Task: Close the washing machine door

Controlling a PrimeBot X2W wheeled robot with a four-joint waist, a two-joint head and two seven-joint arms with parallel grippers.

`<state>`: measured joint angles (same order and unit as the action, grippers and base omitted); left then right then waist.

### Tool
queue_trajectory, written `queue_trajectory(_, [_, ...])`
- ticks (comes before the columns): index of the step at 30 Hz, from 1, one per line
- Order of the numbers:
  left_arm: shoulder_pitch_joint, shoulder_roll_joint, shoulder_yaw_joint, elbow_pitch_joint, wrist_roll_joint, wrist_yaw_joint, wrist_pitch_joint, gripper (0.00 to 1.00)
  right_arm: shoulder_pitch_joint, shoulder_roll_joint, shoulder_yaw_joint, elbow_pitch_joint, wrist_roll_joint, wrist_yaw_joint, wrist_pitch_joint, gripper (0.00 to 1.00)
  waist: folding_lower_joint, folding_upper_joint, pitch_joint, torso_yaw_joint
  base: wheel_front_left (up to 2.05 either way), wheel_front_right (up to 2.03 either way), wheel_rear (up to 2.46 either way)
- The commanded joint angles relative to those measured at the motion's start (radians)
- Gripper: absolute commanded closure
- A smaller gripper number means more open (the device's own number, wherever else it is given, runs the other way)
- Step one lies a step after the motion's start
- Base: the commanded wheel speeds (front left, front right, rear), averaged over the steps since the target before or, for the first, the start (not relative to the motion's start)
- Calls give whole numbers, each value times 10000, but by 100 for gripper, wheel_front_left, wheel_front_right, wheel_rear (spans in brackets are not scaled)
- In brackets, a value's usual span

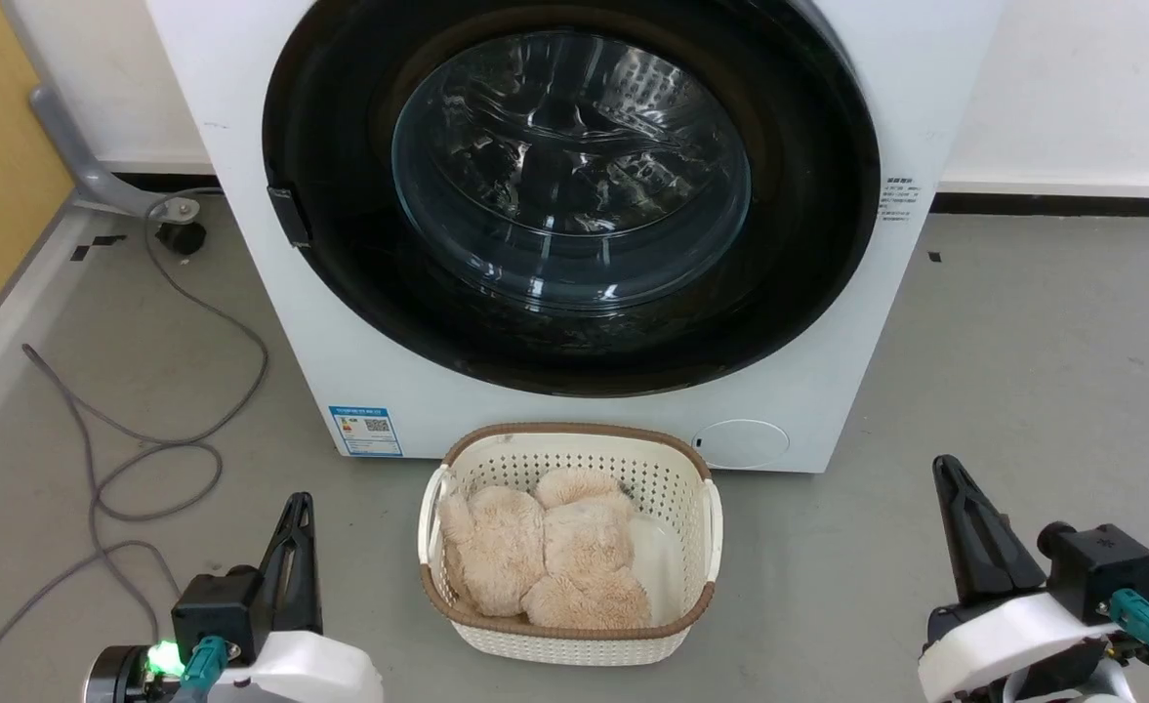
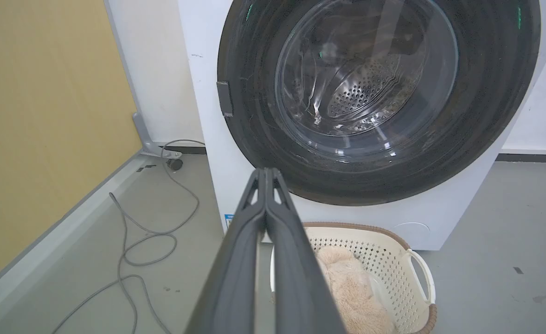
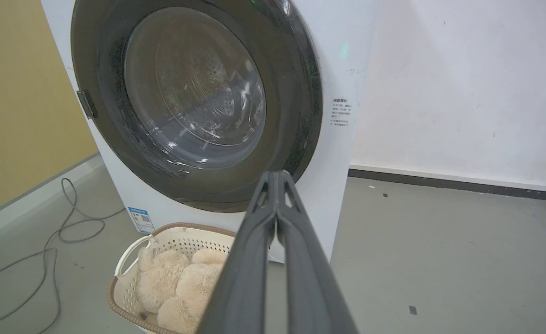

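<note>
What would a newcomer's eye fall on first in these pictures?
The large round glossy black washing machine door, with its bulging clear glass window, lies shut against the white washing machine at the top of the head view. On the grey floor before it stands a cream perforated plastic basket holding fluffy beige fabric. The left gripper and right gripper sit low at either side, fingers together, touching nothing.

Bright, even light; glass glare.

The washing machine (image 1: 418, 410) runs off the top edge; its label (image 1: 898, 200) is too small to read.
</note>
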<state>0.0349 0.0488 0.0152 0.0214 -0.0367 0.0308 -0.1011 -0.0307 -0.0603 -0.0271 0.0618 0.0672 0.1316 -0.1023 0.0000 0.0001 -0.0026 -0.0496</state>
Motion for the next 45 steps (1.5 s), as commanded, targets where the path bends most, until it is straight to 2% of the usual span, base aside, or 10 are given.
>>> queue_trajectory(1, [-173, 9, -9, -46, 86, -55, 50, 100, 124, 60, 25, -75, -111, -6, 56, 100, 0, -1, 1, 13, 0, 0, 0])
queue_trajectory(45, [-337, 14, -143, -203, 349, -291, 949, 100, 295, 98, 255, -583, -636, -9, 961, 100, 0, -1, 24, 465, 0, 0, 0])
